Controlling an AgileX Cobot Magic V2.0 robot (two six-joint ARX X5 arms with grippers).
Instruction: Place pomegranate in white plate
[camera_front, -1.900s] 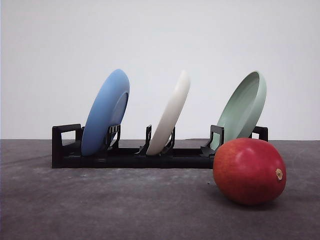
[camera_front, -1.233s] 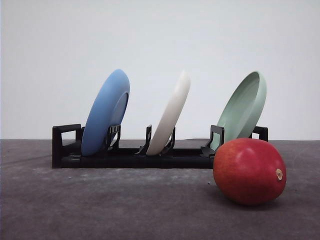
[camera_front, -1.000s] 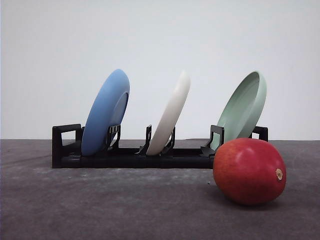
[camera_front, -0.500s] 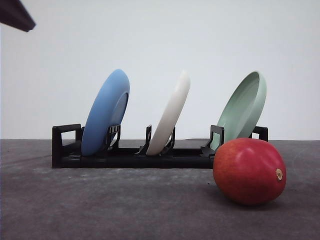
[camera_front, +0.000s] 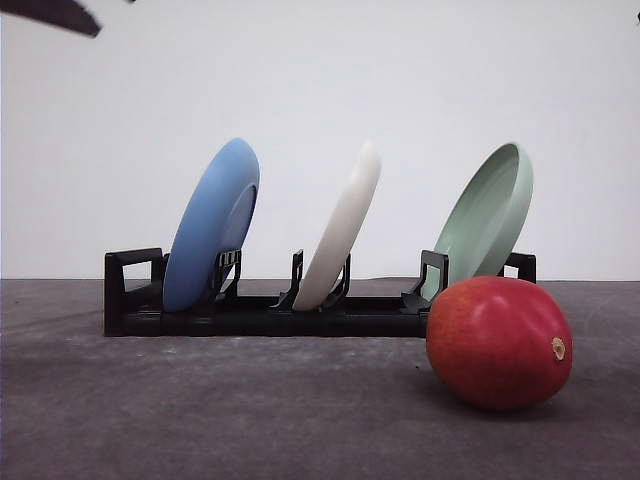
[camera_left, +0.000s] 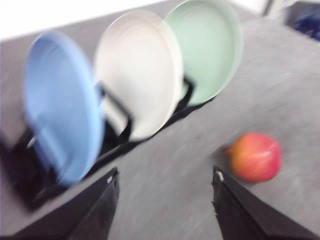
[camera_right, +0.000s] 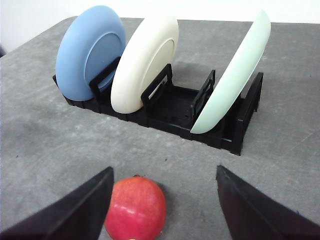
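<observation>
Three plates stand on edge in a black rack (camera_front: 270, 315) at the far side of the table (camera_front: 200, 410), and the pomegranate (camera_front: 499, 342) lies nearest the camera, on the table in front of the rack's right end.

Nearest of all in the right wrist view, the right gripper (camera_right: 162, 200) hangs above the fruit with its fingers spread wide and nothing between them; the pomegranate (camera_right: 135, 207) sits close to one finger rather than centred in the gap. The left gripper (camera_left: 165, 200) is likewise wide open and empty. Its view is blurred, and the fruit (camera_left: 255, 156) lies off toward one finger, well short of the rack.

Beyond the fruit, the rack holds each plate leaning in its own slot: blue plate (camera_front: 211, 222) at the left, white plate (camera_front: 342, 228) in the middle, green plate (camera_front: 487, 215) at the right, just behind the fruit. Tilted like this, the white plate offers no level surface, so I judge it must come out and lie flat before it can take the fruit.

Compared with half a second ago, the dark piece of arm (camera_front: 55, 14) at the upper left of the front view sits higher and reaches further right. Fruit, rack and plates lie exactly as they did then.
</observation>
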